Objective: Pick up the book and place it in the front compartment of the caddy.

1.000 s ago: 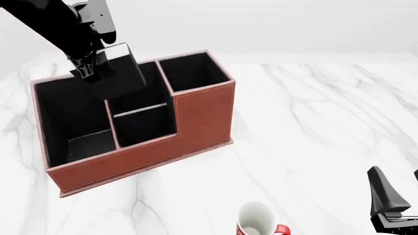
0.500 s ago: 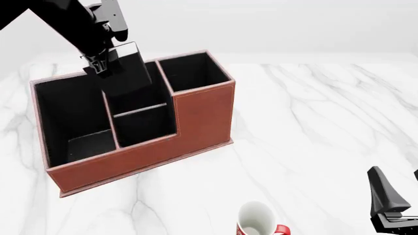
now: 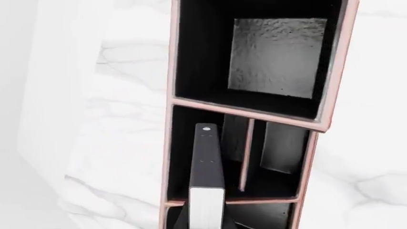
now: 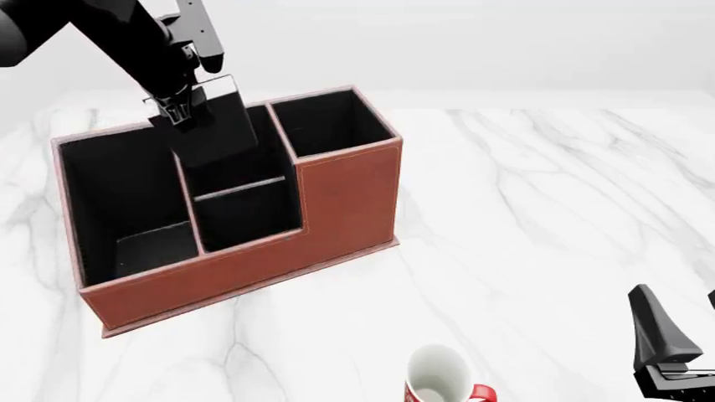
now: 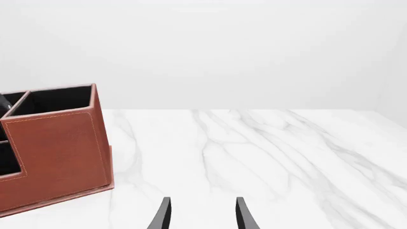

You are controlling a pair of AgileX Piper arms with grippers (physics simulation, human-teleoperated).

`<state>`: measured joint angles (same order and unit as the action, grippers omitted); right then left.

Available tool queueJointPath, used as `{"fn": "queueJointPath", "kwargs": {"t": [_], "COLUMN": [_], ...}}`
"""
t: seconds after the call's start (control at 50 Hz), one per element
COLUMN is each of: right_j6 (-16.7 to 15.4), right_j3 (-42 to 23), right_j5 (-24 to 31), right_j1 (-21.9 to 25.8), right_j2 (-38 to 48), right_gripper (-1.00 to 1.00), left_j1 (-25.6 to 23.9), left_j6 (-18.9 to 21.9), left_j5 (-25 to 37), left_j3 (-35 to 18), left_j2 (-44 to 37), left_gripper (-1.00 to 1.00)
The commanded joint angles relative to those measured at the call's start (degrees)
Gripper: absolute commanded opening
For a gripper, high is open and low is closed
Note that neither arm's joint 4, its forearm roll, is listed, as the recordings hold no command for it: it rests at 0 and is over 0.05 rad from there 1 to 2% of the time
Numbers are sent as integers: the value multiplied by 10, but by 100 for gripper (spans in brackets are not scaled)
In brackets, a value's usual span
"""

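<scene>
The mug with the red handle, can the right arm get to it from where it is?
Probably yes. The mug stands on open table close beside the right gripper, whose fingers are open, and nothing lies between them.

We saw the tabletop [image 4: 537, 209] from above and behind; the left wrist camera looked closely down into the caddy [image 3: 251, 114], the right looked level, sharing the caddy's [image 5: 57, 152] side.
</scene>
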<state>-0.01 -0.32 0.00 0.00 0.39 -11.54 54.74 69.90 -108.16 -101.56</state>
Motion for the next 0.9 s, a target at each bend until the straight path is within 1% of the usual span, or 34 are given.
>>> {"fn": "queueJointPath", "kwargs": {"t": [0.02, 0.08, 0.1, 0.26, 0.32, 0.4, 0.84, 0.9], "right_j6": [0, 0, 0, 0, 0, 0, 0, 0], "right_j3": [0, 0, 0, 0, 0, 0, 0, 0], "right_j5": [0, 0, 0, 0, 0, 0, 0, 0], "right_j1": [0, 0, 0, 0, 0, 0, 0, 0], "right_j2": [0, 0, 0, 0, 0, 0, 0, 0], "right_gripper": [100, 100, 100, 100, 100, 100, 100, 100], "left_j1": [4, 2, -4, 8, 1, 7, -5, 0], "left_j6": [1, 0, -8, 4, -4, 2, -12, -7], "left_j5": [0, 0, 0, 0, 0, 0, 0, 0], "left_j3": [-16, -15, -20, -13, -10, -15, -18, -19], "left_j2": [-26, -28, -31, -37, -42, -46, -81, -86], "left_gripper": [-100, -100, -100, -100, -100, -100, -100, -100]}}
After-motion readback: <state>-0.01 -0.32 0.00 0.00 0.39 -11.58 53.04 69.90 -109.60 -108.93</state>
